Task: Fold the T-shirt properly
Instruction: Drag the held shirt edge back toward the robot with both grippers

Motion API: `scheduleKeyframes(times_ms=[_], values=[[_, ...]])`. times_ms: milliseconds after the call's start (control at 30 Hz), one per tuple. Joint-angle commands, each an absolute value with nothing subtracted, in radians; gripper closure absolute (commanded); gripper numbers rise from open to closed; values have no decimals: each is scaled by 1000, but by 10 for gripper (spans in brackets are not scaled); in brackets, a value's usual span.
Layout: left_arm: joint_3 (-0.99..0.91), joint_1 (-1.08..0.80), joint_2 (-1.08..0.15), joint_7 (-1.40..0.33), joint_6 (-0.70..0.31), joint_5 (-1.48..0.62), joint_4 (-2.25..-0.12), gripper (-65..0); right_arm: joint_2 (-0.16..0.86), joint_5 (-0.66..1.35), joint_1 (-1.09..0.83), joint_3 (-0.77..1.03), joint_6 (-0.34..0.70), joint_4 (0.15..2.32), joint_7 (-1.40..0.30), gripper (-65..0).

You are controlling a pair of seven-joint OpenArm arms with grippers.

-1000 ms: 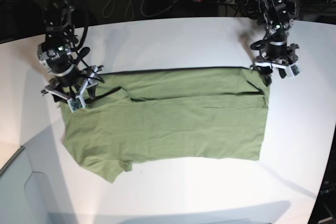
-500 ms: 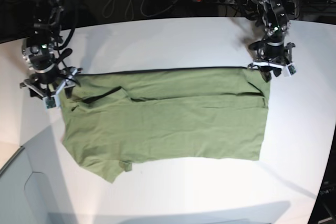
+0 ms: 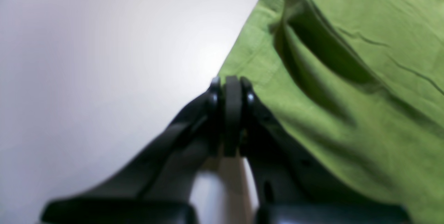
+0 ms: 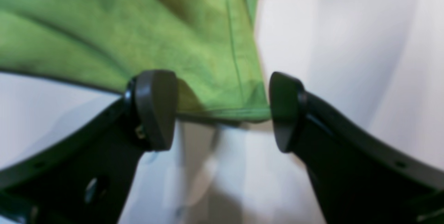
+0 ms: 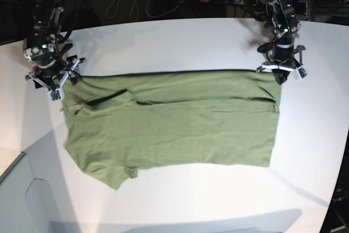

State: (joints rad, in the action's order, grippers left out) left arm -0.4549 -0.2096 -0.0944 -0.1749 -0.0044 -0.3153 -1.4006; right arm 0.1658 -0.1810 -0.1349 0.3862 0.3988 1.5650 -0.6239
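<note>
Fingers clamp the shirt (image 5: 174,129) at its eleven-o'clock corner in our left wrist view; our right wrist view alone shows the other pair apart, astride the one-o'clock corner.

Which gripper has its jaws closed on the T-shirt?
The left gripper: its jaws are shut on a corner of the T-shirt. The right gripper's jaws stand apart, either side of the other corner.
</note>
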Motion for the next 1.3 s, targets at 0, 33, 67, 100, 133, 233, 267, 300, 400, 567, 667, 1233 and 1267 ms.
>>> scheduleKeyframes(times_ms=[0, 33, 67, 100, 133, 233, 267, 300, 400, 567, 667, 1233, 1267], values=[[-456, -211, -101, -193, -1, -312, -1403, 0, 177, -176, -116, 401, 414, 1575, -601, -396], [-458, -213, -101, -193, -1, -312, -1403, 0, 177, -176, -113, 415, 414, 1566, -601, -396], [-458, -213, -101, -193, -1, -312, -1403, 0, 177, -176, -111, 423, 414, 1557, -601, -396], [-458, -214, -101, -193, -1, -312, -1403, 0, 177, -176, -111, 426, 414, 1547, -601, -395], [-458, -214, -101, -193, -1, -312, -1403, 0, 177, -176, -111, 426, 414, 1538, -601, -390], [-458, -214, -101, -193, -1, -312, -1403, 0, 199, -174, -111, 427, 414, 1495, -601, -333], [-458, -216, -101, -193, -1, -312, -1403, 0, 199, -174, -111, 427, 414, 1477, -601, -314], [-460, -216, -101, -193, -1, -312, -1403, 0, 199, -174, -113, 427, 414, 1466, -601, -297], [-461, -217, -101, -193, -1, -312, -1403, 0, 203, -174, -119, 427, 415, 1451, -601, -248], [-460, -229, -99, -193, -1, -312, -1403, 0, 216, -177, -134, 423, 486, 1452, -604, -85], [-460, -234, -99, -193, 1, -312, -1405, 0, 217, -177, -134, 427, 506, 1458, -610, 0], [-466, -254, -105, -194, 7, -306, -1581, 0, 237, -179, -93, 423, 509, 1779, -740, 0], [-466, -243, -105, -194, 7, -303, -1581, 0, 237, -179, -73, 423, 509, 1778, -757, 0]])
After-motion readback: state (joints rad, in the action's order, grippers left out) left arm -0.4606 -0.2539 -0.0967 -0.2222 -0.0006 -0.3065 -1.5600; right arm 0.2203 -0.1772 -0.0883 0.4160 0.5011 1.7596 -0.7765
